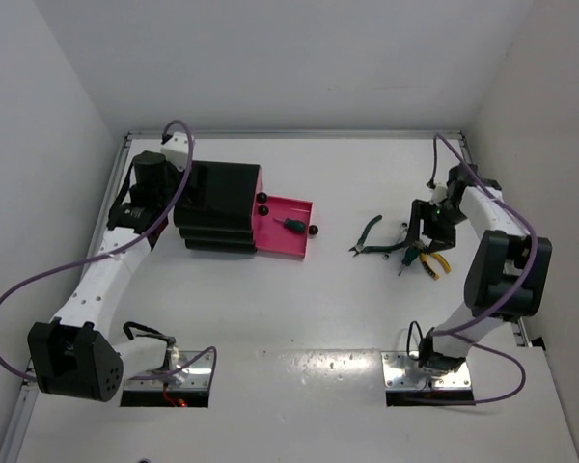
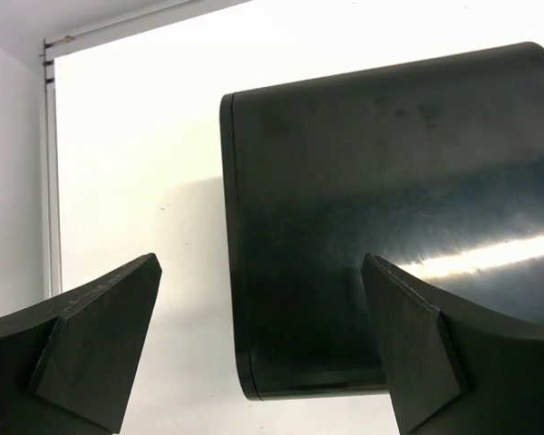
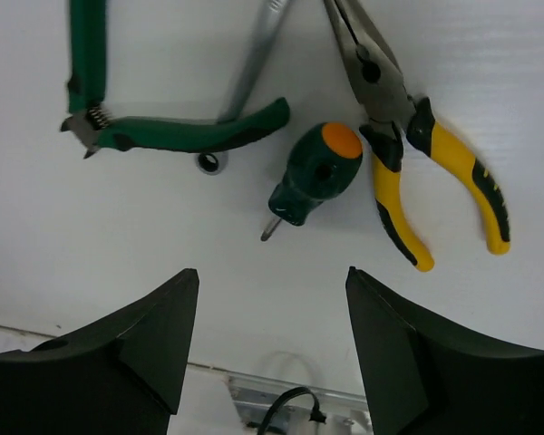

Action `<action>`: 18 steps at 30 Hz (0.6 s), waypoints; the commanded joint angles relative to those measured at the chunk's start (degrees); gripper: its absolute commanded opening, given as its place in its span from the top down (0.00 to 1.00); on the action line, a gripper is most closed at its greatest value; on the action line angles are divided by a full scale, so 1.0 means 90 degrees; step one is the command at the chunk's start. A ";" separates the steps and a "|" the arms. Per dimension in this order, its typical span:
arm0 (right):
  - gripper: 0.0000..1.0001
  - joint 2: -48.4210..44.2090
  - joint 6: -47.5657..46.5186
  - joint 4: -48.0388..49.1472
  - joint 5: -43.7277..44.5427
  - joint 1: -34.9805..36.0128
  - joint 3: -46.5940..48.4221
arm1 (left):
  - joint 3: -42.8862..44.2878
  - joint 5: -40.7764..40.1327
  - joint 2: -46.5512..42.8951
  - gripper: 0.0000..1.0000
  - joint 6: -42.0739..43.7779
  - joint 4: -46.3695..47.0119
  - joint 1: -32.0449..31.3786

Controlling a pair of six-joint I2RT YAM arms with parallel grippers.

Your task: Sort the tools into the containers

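partly hidden | wrench (image 3: 249, 68) under green pliers (image 3: 190, 136) | chest (image 2: 390, 227) cropped

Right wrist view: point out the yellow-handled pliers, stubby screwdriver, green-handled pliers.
yellow-handled pliers (image 3: 387, 186), right wrist view, on one yellow handle.
stubby screwdriver (image 3: 313, 172), right wrist view, on its green grip.
green-handled pliers (image 3: 190, 134), right wrist view, on the lower green handle.

Yellow pliers (image 3: 435, 172), green pliers (image 3: 181, 134), wrench (image 3: 249, 63), stubby screwdriver (image 3: 313, 172) clustered; pink drawer (image 1: 285, 245) open, holding small tool (image 1: 289, 223), perhaps screwdriver.
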 commanded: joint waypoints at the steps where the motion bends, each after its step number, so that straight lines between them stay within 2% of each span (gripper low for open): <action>1: 0.33 0.0312 0.0779 0.0025 -0.0039 -0.0202 -0.0184 | -0.0105 -0.0198 -0.0240 0.00 -0.0014 0.0261 0.0081; 10: 0.33 0.0957 0.1064 0.0514 -0.0224 -0.0261 -0.0351 | -0.0291 -0.0257 -0.0240 0.00 0.0045 0.0436 0.0081; 18: 0.39 0.1377 0.1259 0.0845 -0.0098 -0.0261 -0.0292 | -0.0291 -0.0257 -0.0113 0.00 0.0104 0.0495 0.0081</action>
